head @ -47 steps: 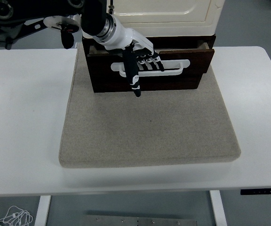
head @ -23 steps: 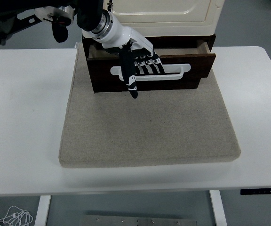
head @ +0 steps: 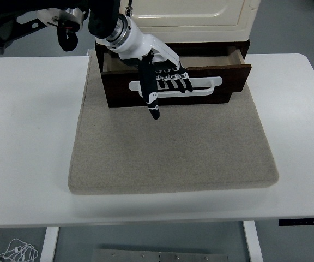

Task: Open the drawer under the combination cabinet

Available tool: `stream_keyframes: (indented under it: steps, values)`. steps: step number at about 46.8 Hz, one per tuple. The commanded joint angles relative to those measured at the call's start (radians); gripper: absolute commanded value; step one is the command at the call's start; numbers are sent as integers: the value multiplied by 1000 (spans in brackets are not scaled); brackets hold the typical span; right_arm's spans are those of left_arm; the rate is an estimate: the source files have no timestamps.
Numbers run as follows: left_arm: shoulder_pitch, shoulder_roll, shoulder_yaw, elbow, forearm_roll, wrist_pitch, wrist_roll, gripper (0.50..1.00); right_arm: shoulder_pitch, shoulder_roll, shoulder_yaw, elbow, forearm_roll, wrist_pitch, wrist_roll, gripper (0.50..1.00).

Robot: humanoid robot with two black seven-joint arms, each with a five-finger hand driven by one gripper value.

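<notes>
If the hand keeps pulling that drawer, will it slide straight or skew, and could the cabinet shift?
The drawer sits partly out with its left end further forward, so it will probably skew or bind a little. The left hand hooks the white handle left of centre, which likely adds twist. The cabinet rests on a fabric mat, so it probably won't slide much.

The left arm is extended in from the upper left, white wrist section angled down and to the right. The left hand (head: pixel 162 76) is held palm-down, four fingers (head: pixel 172 82) curled, thumb (head: pixel 150 95) pointed straight down below the palm.
</notes>
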Motion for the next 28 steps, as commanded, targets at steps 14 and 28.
stream_keyframes:
  steps: [14, 28]
  values:
    - [6, 14, -21, -2, 1, 1, 0, 1000, 0, 0, 0, -1, 0, 0, 0, 926]
    - [14, 17, -21, -18, 1, 1, 0, 1000, 0, 0, 0, 1, 0, 0, 0, 926]
